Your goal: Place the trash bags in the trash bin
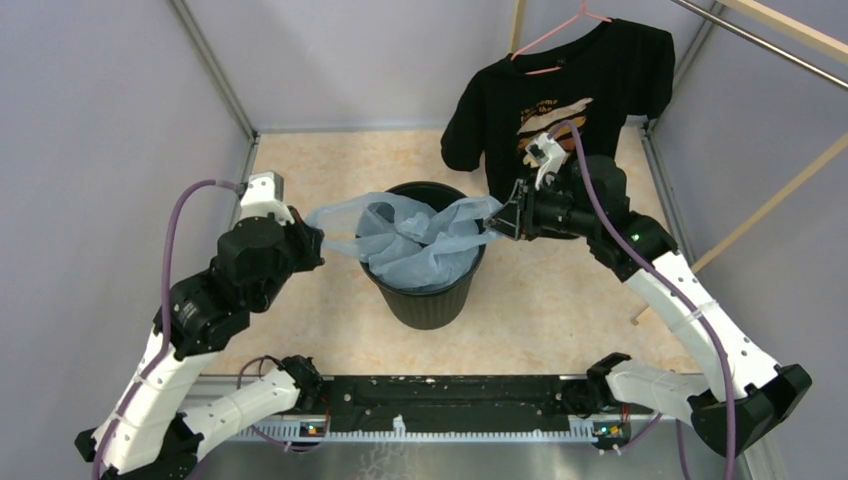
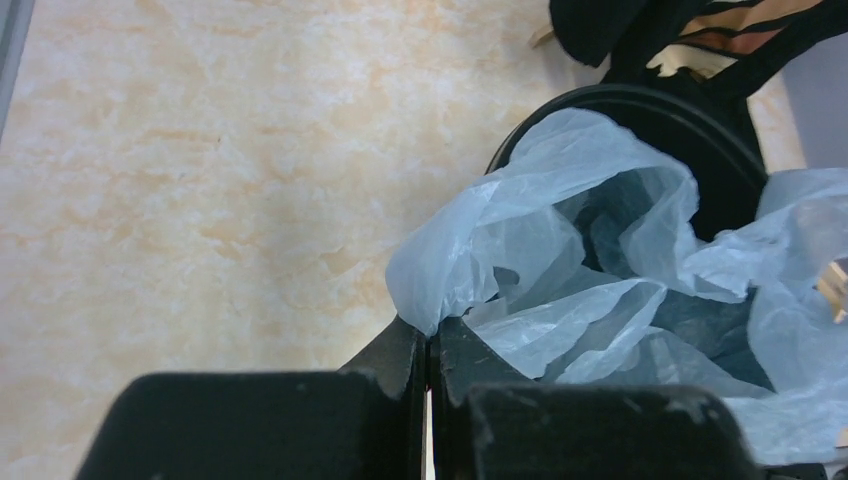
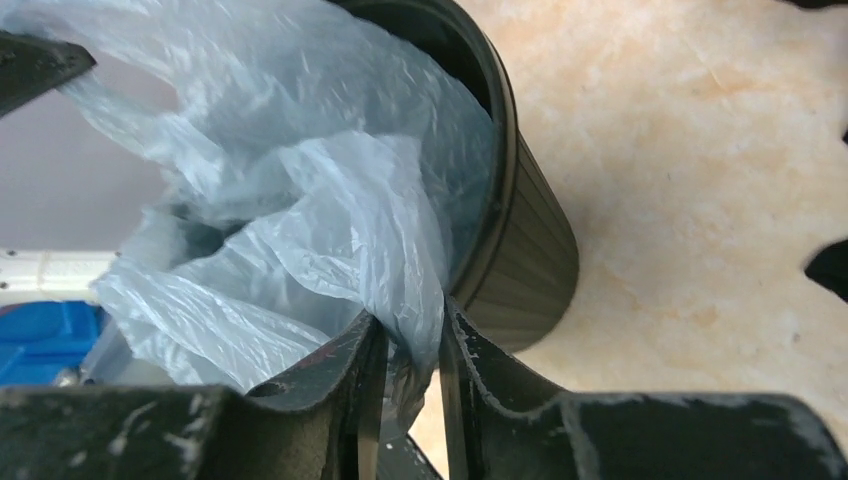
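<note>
The left end effector and right end effector each pinch an edge of the trash bags, sagging into the trash bin amid open counter. The right wrist view shows the bin's ribbed wall; the left, only rim.

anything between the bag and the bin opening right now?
Nothing visible. The trash bag already sags at its middle into the open trash bin. The left end effector and right end effector pinch its opposite edges outside the rim. The black T-shirt hangs behind the bin, not over the opening.

Closed left fingers pinch pale-blue bag edge; bag draped over black bin rim; marbled tabletop beside
</note>
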`<act>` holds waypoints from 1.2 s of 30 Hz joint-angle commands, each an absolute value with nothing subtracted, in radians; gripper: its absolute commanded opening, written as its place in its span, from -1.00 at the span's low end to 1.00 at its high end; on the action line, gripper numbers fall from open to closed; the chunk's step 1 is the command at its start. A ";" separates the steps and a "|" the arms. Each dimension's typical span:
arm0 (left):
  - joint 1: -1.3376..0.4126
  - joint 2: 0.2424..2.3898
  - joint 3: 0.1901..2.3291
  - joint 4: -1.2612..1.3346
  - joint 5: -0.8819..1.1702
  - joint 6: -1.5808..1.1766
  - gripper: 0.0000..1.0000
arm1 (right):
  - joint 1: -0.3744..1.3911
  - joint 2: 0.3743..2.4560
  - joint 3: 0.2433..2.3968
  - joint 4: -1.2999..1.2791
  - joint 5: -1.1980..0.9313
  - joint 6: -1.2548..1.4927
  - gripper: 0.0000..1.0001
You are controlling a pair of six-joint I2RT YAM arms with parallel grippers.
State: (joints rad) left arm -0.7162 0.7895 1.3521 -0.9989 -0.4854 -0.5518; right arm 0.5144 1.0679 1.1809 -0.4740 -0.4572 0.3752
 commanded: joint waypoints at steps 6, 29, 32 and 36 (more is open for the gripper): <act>-0.715 0.809 1.187 -0.892 -0.463 -0.600 -1.00 | 0.506 1.025 1.082 -0.421 -0.532 0.469 -0.37; -0.715 0.812 1.069 -0.768 -0.227 -0.647 -1.00 | 0.443 1.299 1.390 -0.526 -0.262 0.250 0.01; -0.715 0.789 1.147 -0.842 -0.295 -0.621 -1.00 | 0.443 1.232 1.395 -0.579 -0.202 0.267 0.46; -0.715 0.777 1.251 -0.872 -0.315 -0.588 -1.00 | 0.443 1.164 1.400 -0.642 -0.103 0.401 0.91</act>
